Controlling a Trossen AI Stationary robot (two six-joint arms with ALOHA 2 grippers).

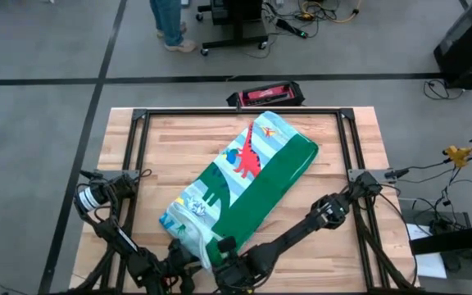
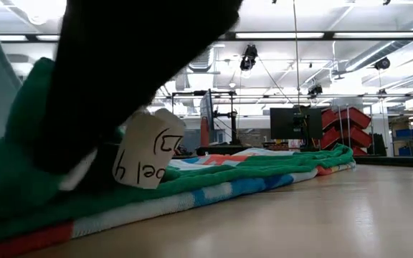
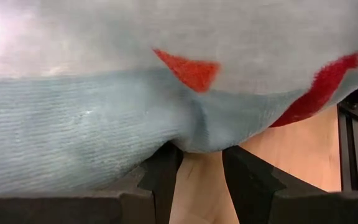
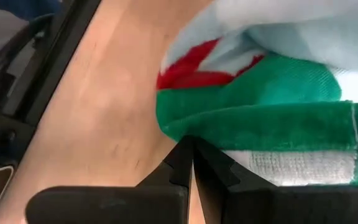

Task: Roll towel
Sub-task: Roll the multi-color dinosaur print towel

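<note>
From above, the towel lies folded into a long strip set diagonally across the worktop. Its near end reaches the near edge, where both arms meet. The left gripper and right gripper sit side by side at that end, probably because a roll has to start from one short end.

At table height, the towel runs away flat, and its near part humps up under a dark arm that fills the foreground. A paper tag hangs from the towel.

The left wrist camera shows blue cloth draped over parted fingers. Whether they pinch it I cannot tell.

The right wrist camera shows the fingers clenched together, tips pressed against the green edge with no cloth visibly between them. They seem placed to nudge the fold over.
</note>
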